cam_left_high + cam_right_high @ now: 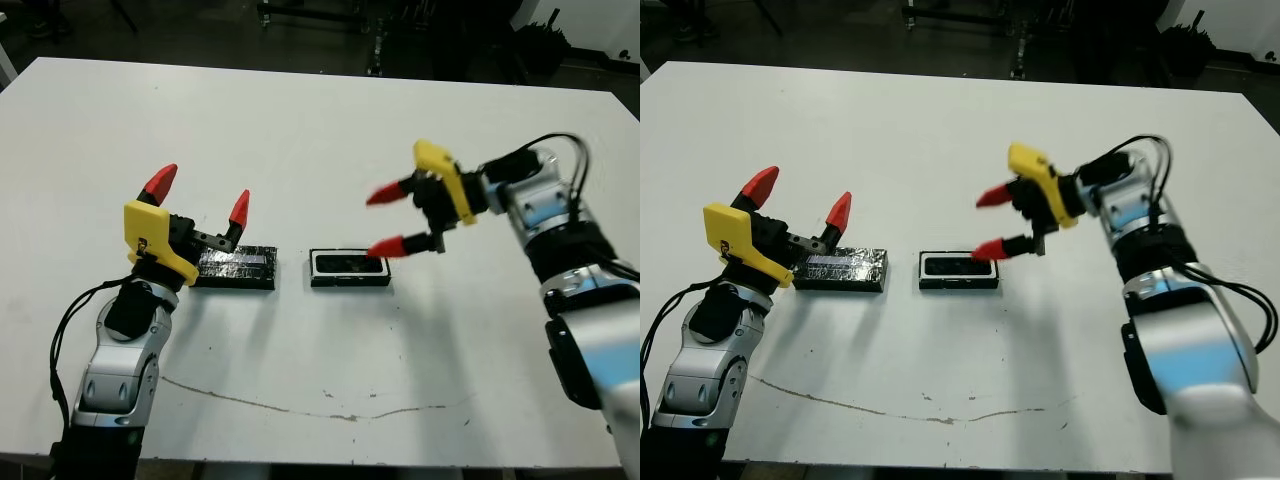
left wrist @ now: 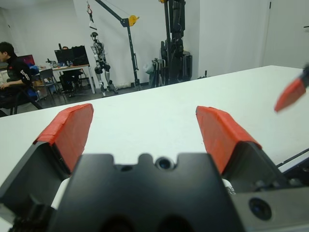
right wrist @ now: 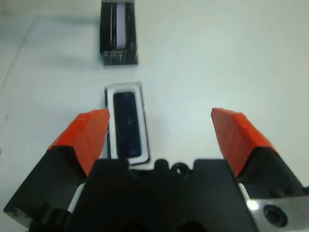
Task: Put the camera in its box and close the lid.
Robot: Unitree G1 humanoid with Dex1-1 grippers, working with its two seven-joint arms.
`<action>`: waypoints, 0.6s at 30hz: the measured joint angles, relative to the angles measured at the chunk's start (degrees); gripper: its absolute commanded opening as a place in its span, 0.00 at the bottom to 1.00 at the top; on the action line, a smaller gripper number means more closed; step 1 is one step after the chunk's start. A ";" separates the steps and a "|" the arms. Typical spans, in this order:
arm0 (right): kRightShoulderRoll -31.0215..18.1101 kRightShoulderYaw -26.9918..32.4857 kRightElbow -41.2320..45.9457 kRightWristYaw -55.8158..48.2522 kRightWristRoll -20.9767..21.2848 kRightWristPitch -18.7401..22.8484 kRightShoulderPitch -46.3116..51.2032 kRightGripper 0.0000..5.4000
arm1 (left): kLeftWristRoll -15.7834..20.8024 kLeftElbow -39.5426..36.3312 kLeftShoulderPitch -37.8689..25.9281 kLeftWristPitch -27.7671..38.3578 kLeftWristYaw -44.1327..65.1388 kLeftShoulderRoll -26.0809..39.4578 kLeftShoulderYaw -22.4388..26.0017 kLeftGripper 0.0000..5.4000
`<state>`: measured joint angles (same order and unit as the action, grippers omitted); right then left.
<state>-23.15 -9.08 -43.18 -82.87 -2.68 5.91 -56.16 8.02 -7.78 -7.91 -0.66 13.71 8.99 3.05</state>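
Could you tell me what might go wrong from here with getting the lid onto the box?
The lid lies flat on the table beside the box, so the open left gripper above it may struggle to get under its edges. The camera already lies in the box; a skewed lid could catch on it.

Head stereo pair; two wrist views

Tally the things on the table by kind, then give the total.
Camera: 1, lying in the box
Box: 1
Lid: 1, beside the box
Total: 3
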 measured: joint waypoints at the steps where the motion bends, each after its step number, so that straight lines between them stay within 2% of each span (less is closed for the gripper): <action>1: -0.37 1.67 3.09 1.80 -1.51 1.39 1.19 1.00 | 0.19 0.04 -0.05 0.01 0.21 0.01 0.06 1.00; 6: -0.62 10.76 26.37 20.26 -5.40 11.22 14.89 0.92 | 1.53 1.59 -1.17 0.57 3.94 2.58 0.77 1.00; 10: 3.58 17.60 44.54 37.21 -7.21 17.16 31.26 0.81 | 2.71 3.81 -4.96 0.36 11.09 10.13 2.26 1.00; 13: 6.66 20.77 51.78 44.07 -8.89 17.24 41.08 0.73 | 3.90 5.39 -8.57 -1.14 16.72 15.70 3.06 1.00; 18: 12.12 25.03 60.64 50.65 -14.65 12.40 54.84 0.59 | 4.21 11.91 -16.77 -1.10 32.32 25.56 0.45 1.00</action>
<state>-11.03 15.94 17.46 -32.22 -17.33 18.31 -1.32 12.22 4.13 -24.68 -1.76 46.03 34.55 3.50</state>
